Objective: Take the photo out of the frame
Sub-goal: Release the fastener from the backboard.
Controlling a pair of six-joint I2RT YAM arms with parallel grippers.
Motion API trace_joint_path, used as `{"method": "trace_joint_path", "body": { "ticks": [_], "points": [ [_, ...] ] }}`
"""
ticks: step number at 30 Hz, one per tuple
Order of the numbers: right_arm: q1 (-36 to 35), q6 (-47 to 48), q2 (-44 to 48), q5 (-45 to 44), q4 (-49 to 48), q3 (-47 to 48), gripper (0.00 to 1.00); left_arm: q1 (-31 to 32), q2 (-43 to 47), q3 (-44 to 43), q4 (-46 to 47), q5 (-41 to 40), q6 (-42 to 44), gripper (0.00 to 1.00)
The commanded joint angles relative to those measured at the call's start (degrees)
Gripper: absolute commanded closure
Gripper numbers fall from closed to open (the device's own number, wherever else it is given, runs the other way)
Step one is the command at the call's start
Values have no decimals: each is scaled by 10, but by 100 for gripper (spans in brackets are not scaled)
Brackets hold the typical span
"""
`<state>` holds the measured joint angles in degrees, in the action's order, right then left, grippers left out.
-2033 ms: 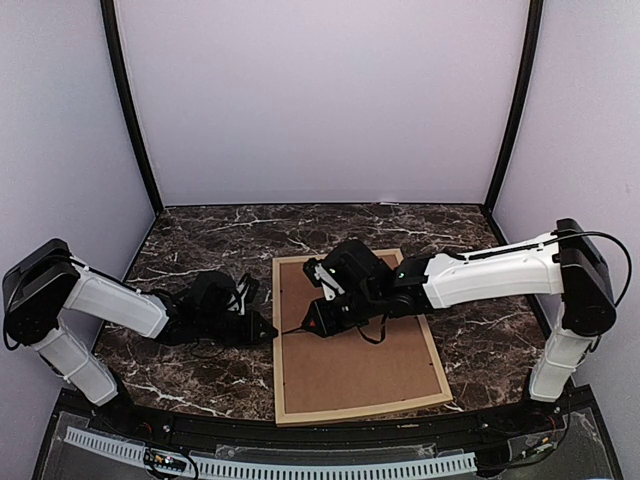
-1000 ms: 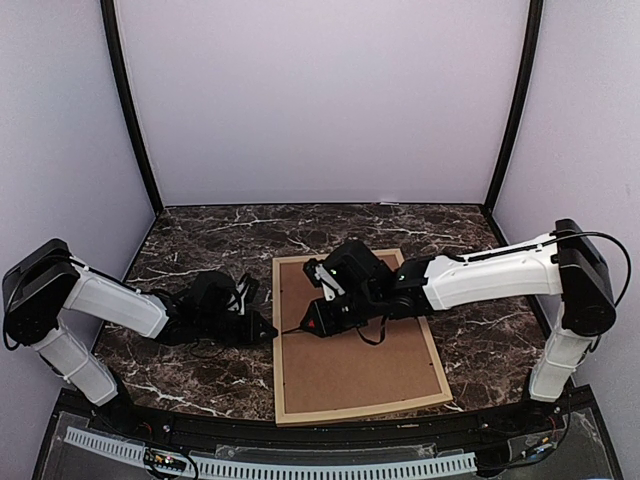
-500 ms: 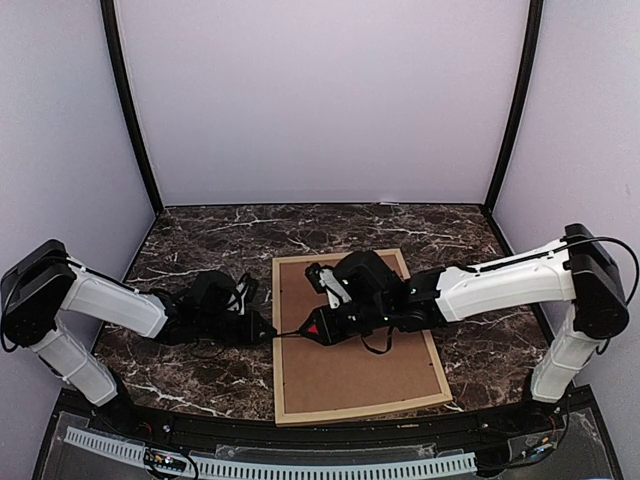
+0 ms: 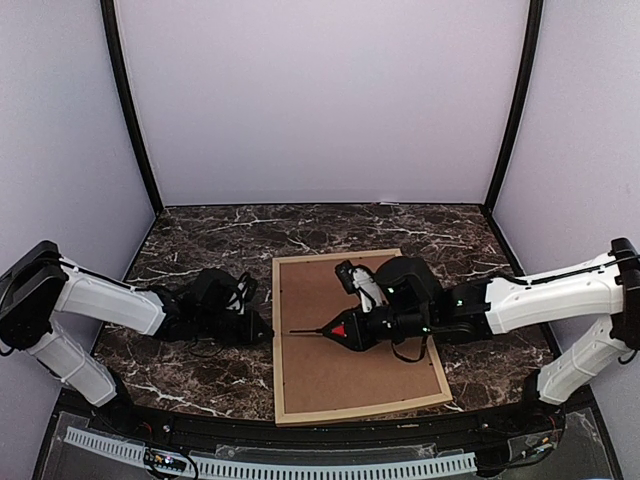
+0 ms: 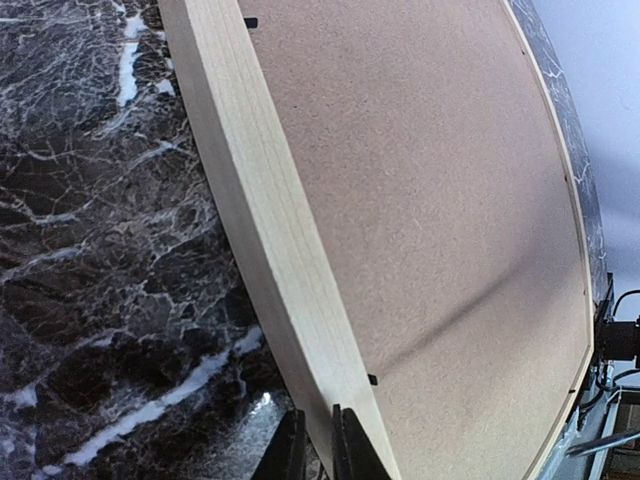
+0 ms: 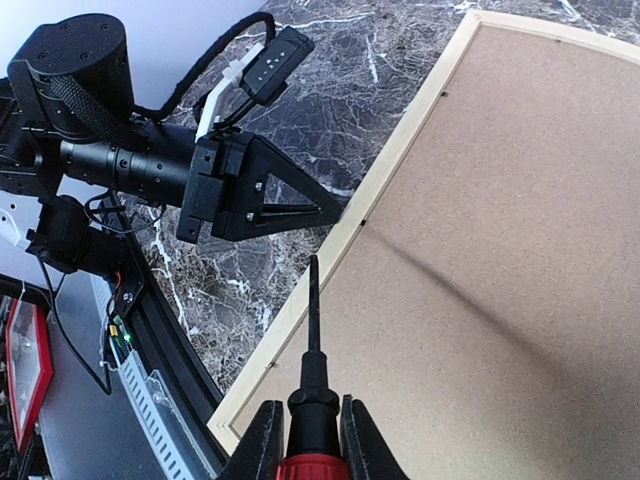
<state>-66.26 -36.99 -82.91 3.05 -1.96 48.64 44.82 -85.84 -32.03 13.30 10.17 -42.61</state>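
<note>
On the dark marble table (image 4: 200, 240), near the middle, the frame (image 5: 260, 200) lay face down. It was thin pale wood around a plain brown backing board (image 4: 350, 375). The left gripper (image 4: 265, 330) had its fingers slightly apart at the frame's left edge. The right gripper (image 6: 306, 440) pinched a red-handled screwdriver (image 6: 312, 380) over the board. Pale purple walls (image 4: 320, 100) stood on the left, right and far sides.
</note>
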Motion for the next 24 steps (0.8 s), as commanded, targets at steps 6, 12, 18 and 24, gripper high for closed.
{"method": "trace_joint_path", "body": {
  "ticks": [6,12,18,24],
  "points": [
    [28,14,40,-50,17,-4,100,2,64,-14,-66,-56,23,71],
    [57,33,11,-37,18,34,100,-10,59,-47,-94,-75,44,66],
    [80,55,-47,-9,18,80,100,-37,23,-80,-88,-56,61,62],
    [99,70,-105,8,15,131,100,-76,-13,-115,-81,-25,78,62]
  ]
}}
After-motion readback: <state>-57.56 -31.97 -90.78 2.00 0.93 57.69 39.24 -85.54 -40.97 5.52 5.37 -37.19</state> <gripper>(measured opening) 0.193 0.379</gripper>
